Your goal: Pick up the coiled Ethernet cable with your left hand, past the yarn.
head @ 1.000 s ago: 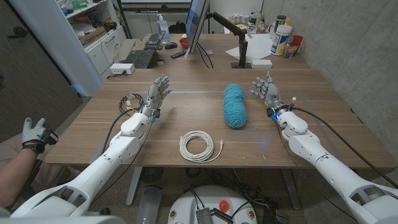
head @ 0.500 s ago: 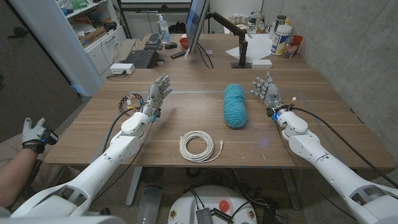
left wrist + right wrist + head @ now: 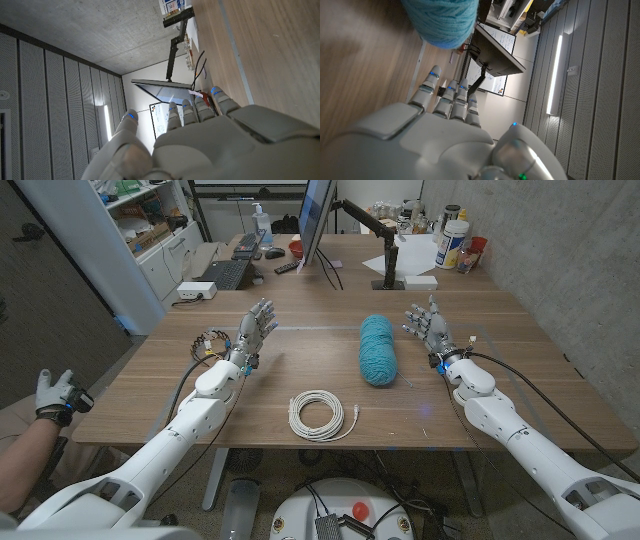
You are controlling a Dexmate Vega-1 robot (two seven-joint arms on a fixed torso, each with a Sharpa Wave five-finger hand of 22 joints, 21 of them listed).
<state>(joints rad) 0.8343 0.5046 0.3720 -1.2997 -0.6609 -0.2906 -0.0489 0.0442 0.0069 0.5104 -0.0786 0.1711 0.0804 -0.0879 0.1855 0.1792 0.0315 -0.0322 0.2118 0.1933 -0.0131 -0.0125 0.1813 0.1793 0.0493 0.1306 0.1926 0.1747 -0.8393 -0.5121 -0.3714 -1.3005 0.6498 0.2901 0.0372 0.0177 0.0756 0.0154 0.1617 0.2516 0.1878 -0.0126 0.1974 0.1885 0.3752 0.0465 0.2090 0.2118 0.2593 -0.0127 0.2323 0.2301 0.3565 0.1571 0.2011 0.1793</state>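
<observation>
A white cable (image 3: 317, 415), wound into a flat round coil, is seen near the front edge of the wooden table (image 3: 300, 355), left of and nearer than the fuzzy teal yarn (image 3: 378, 350). The left hand (image 3: 252, 332) and right hand (image 3: 428, 326) are held with fingers spread, gripping nothing. Nothing is seen to differ from the earlier pictures.

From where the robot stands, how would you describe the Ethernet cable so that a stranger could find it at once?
On the wooden table, look near the front edge, about midway between the two arms. The Ethernet cable lies there flat, in front and to the left of the teal yarn. It is a thin white ring-shaped coil, while the yarn is a thick blue-green skein.
</observation>
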